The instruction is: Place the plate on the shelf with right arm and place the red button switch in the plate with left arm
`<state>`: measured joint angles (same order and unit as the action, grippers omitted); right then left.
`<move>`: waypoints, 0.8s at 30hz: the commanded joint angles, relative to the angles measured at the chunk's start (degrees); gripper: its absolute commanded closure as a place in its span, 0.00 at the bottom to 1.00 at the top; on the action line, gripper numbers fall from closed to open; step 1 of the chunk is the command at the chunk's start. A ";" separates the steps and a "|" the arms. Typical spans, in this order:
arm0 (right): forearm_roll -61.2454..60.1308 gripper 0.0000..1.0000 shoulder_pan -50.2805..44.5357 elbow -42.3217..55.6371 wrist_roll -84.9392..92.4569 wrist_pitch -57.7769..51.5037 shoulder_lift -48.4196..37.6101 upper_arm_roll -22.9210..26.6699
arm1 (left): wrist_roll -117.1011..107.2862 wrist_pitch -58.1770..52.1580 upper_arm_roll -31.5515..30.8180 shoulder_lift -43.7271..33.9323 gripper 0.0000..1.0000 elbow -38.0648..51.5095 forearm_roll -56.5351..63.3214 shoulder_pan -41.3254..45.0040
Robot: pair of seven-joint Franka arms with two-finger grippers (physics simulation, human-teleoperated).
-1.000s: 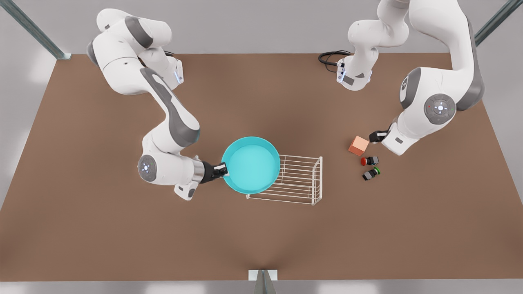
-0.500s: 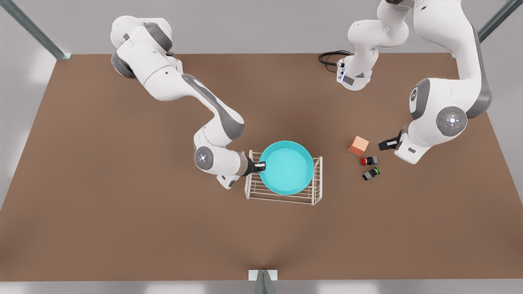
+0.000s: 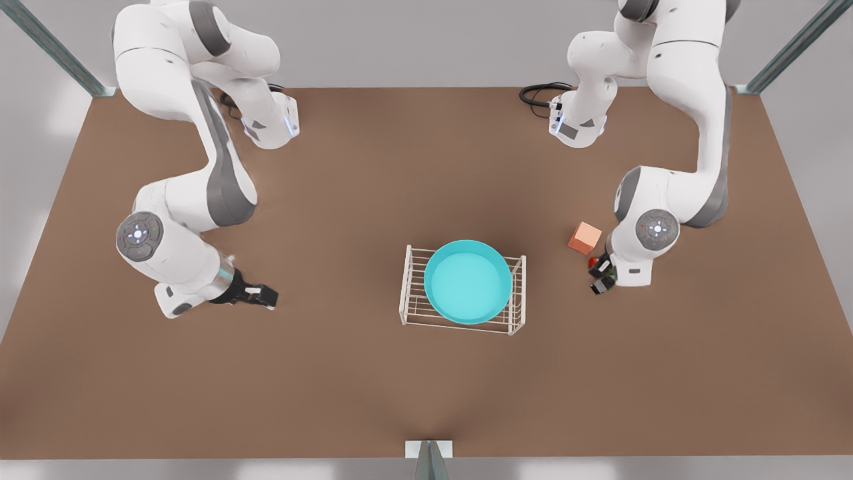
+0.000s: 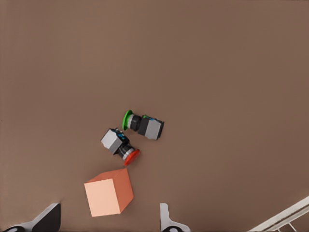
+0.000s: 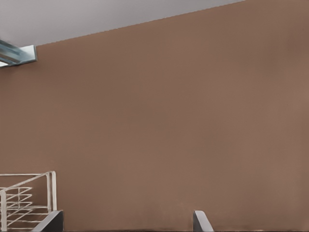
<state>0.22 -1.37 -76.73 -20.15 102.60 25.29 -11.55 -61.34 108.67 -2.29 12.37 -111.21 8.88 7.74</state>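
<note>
The turquoise plate (image 3: 468,282) lies flat on top of the white wire shelf (image 3: 408,288) in the middle of the table. My right gripper (image 3: 265,297) is open and empty, well off toward the front view's left; its wrist view catches a corner of the shelf (image 5: 28,202) past the spread fingers (image 5: 200,221). My left gripper (image 3: 603,270) hangs open over the two switches. The red button switch (image 4: 120,146) lies on the table between the orange cube (image 4: 108,192) and the green-capped switch (image 4: 143,125). In the front view the arm hides most of the red button switch (image 3: 592,263).
The orange cube (image 3: 585,238) stands just behind the switches, and the green-capped switch (image 3: 602,287) lies nearest the front. A black cable (image 3: 536,93) loops at the table's far edge. Brown tabletop stretches around the shelf.
The right gripper let go of the plate, which now rests centred on the shelf, and drew back to the front view's left. The left arm swung in over the switches.
</note>
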 commanded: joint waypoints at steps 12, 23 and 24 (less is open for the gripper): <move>6.55 0.00 6.47 -2.72 35.70 -11.73 0.90 0.65 | -51.60 18.16 0.54 -0.15 0.00 -10.25 -4.31 -3.70; 6.55 0.00 8.31 -2.72 33.86 -12.34 2.22 0.56 | -50.89 26.15 0.45 2.05 0.00 -15.52 -3.61 -3.53; 6.55 0.00 8.23 -2.72 33.33 -12.52 2.13 0.38 | -50.72 28.27 0.45 2.05 0.00 -16.84 -3.52 -3.53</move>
<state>6.70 6.95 -79.43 5.80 90.54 27.53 -11.03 -99.11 132.09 -1.84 14.41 -127.46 5.22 4.26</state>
